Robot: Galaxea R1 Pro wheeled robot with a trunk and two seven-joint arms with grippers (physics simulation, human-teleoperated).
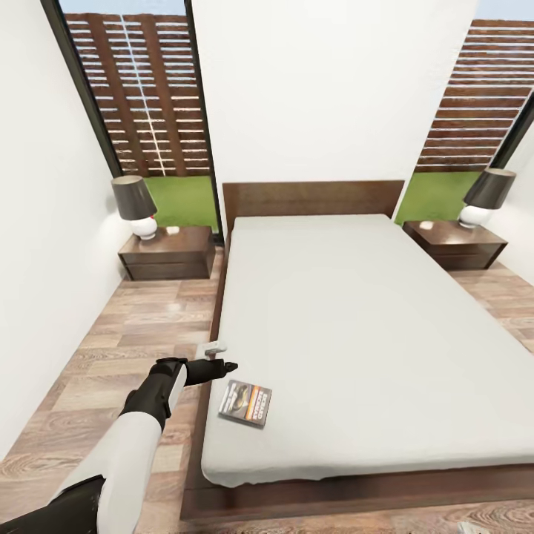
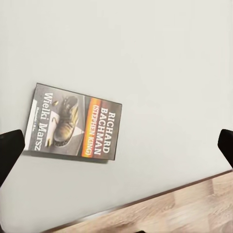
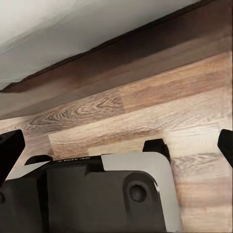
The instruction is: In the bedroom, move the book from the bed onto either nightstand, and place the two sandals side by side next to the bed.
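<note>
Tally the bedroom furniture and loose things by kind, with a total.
Beds: 1, the bed
Nightstands: 2, the left nightstand and the right nightstand
Lamps: 2, the left lamp and the right lamp
Books: 1, the book on the mattress
Total: 6

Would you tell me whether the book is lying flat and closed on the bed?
Yes: the book lies flat and closed, cover up, on the mattress near its edge.

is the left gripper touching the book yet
Apart. In the left wrist view the book lies flat on the mattress, with bare mattress between it and the right fingertip of the open left gripper.
</note>
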